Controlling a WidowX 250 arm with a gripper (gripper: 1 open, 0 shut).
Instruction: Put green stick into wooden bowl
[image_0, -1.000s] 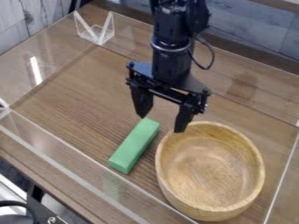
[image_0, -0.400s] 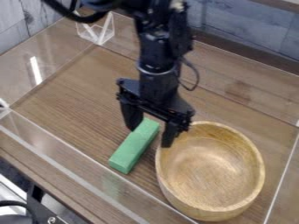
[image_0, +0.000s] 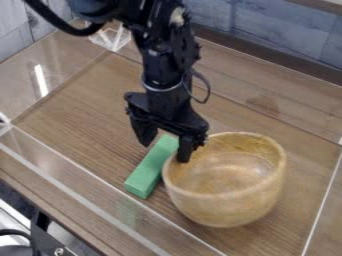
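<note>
The black gripper (image_0: 164, 141) stands open, its fingers straddling the upper end of the flat-sided green stick (image_0: 151, 167), which lies on the wooden table just beside the tilted, thick-rimmed wooden bowl (image_0: 227, 178)

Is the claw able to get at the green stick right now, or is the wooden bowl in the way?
No, the wooden bowl is in the way. The open claw points down over the upper end of the green stick, one finger on each side. The wooden bowl crowds the finger on its side and looks tipped, so that finger may be nudging its rim.
</note>
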